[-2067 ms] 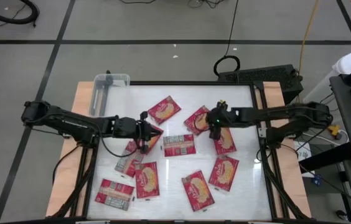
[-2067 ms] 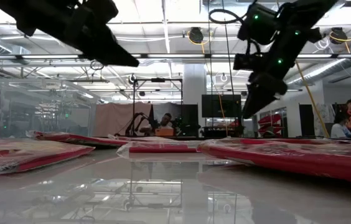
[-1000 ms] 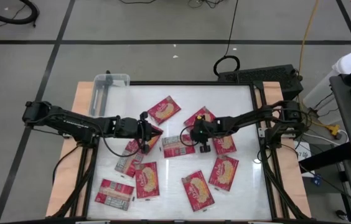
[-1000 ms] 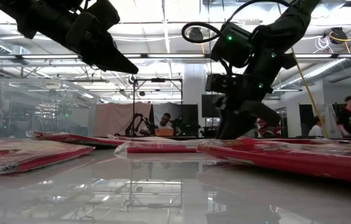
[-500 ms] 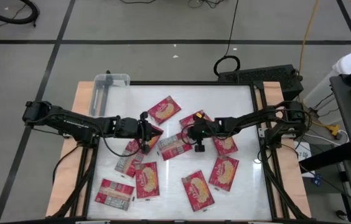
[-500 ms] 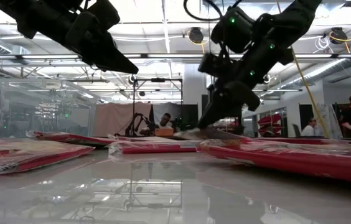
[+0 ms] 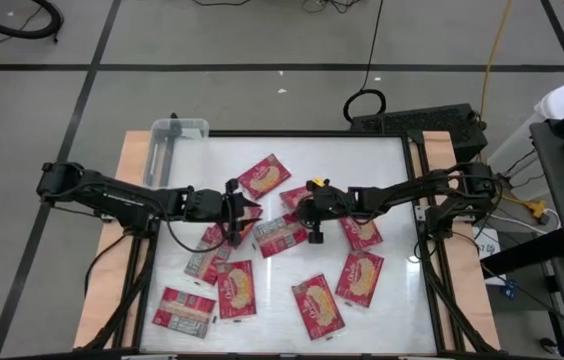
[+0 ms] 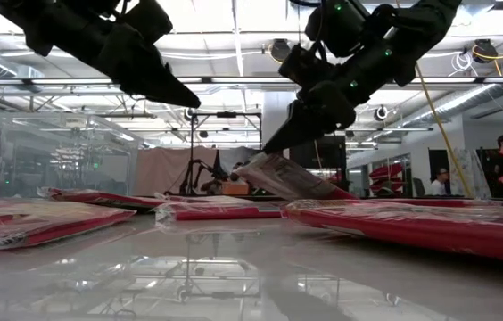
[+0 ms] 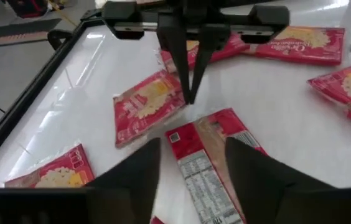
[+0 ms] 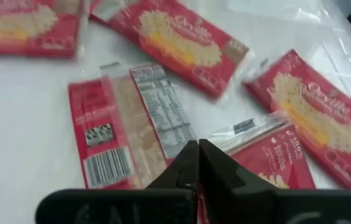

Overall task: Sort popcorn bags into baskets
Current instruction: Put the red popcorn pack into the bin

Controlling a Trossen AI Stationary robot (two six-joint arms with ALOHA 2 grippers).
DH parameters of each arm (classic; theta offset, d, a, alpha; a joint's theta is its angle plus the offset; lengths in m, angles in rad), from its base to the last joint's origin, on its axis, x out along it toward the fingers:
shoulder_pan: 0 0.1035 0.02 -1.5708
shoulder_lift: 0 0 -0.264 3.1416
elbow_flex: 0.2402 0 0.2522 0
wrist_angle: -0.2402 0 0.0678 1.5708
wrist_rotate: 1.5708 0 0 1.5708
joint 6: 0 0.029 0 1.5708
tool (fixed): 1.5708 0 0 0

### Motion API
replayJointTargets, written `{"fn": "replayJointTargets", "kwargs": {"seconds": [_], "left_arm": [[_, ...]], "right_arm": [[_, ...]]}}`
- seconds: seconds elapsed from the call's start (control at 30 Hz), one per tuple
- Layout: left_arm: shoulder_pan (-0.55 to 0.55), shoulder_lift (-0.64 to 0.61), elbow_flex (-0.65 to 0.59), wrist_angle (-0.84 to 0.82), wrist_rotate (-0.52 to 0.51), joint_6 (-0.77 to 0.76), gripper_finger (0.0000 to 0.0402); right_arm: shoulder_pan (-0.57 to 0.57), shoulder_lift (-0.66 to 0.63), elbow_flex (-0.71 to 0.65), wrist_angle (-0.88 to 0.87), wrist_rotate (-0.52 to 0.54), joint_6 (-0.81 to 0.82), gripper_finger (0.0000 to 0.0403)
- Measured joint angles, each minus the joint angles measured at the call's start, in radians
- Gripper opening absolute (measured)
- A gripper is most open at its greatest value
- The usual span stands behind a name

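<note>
Several red popcorn bags lie scattered on the white table. One bag [image 7: 277, 235] shows its pale label panel [image 10: 132, 124], and my right gripper [image 7: 300, 222] is shut on the bag just beyond it, near the table's middle. My left gripper [image 7: 250, 211] hangs open well above the table, just left of that bag, its fingers [image 9: 138, 180] apart with nothing between them. The clear plastic basket [image 7: 179, 130] stands at the table's far left corner with no bag showing in it. My right gripper [image 10: 197, 144] pinches the bag beyond the panel bag between its two fingers at the bag's left end, close to a corner. The fingers slant down from the table's right. The held end [image 8: 256, 162] is raised, and the bag slopes down to the other bags.
Loose bags lie at the far middle [image 7: 264, 177], under the right arm [image 7: 362, 232], and along the near side [image 7: 234, 290] [image 7: 317, 305] [image 7: 184, 310]. A big red bag [image 8: 430, 223] fills the low view's right foreground. People show in the room beyond.
My right gripper has risen and tipped toward level, going a little toward the table's left. It has brought the held left end of the bag beyond the panel bag up off the table while the bag's other end stays down. My left gripper has kept its place and opened.
</note>
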Motion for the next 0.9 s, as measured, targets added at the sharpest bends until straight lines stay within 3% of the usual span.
{"fn": "replayJointTargets", "kwargs": {"seconds": [0.23,0.4,0.6,0.73,0.9], "left_arm": [[0.004,0.141,-0.001,0.133,-0.038,0.135,0.0262],[0.004,0.279,0.000,0.337,-0.152,0.303,0.0270],[0.020,0.400,0.008,0.500,-0.131,0.478,0.0270],[0.042,0.458,0.030,0.503,-0.047,0.516,0.0245],[0.046,0.480,0.051,0.504,-0.047,0.530,0.0146]], "right_arm": [[-0.003,-0.001,0.001,0.120,-0.079,-0.005,0.0000],[-0.004,-0.001,0.001,0.146,-0.086,0.009,0.0000],[0.000,-0.001,0.001,0.162,-0.113,0.044,0.0000],[0.000,-0.001,0.001,0.180,-0.112,0.044,0.0000],[0.000,-0.001,0.001,0.180,-0.130,0.048,0.0000]]}}
